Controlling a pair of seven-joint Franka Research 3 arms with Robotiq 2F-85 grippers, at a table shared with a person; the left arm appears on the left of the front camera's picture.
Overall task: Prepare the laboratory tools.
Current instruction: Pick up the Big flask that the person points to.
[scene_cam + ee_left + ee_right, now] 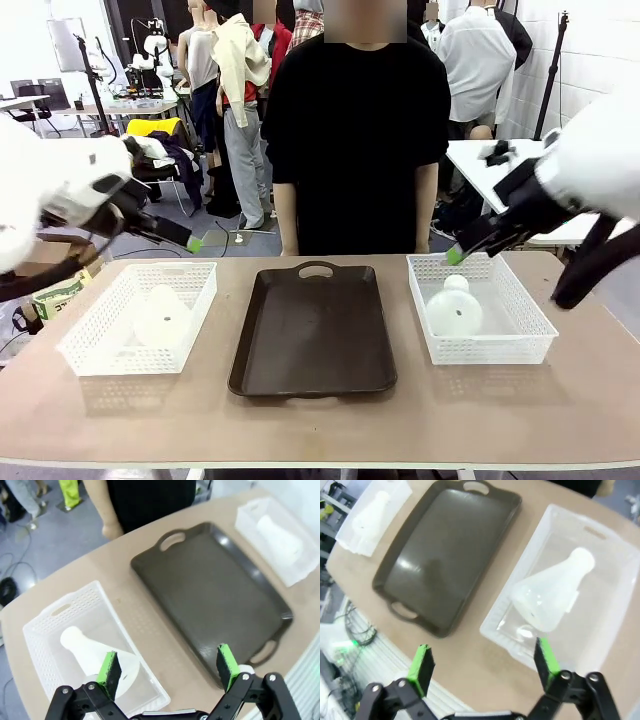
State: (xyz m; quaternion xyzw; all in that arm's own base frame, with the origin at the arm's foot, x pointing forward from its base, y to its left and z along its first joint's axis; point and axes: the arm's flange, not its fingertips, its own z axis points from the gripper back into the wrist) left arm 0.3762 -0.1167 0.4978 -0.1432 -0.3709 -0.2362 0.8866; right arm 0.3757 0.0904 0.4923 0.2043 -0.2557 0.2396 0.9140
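Note:
Two translucent whitish conical flasks lie on their sides, one in each white lattice basket. The left flask (162, 316) (89, 651) lies in the left basket (100, 352), and my left gripper (188, 240) (167, 665) hovers open above that basket's inner edge with nothing between its green pads. In the right basket (492, 348) the right flask (454, 309) (551, 597) lies with its neck pointing away from me. Over that basket's near-left corner my right gripper (458, 253) (482, 662) hangs open and empty.
A dark brown tray (315, 335) (215, 585) (445, 555) with handle cut-outs lies between the baskets, nothing on it. A person in a black top (355, 130) stands at the far edge, behind the tray. The table's front strip is bare.

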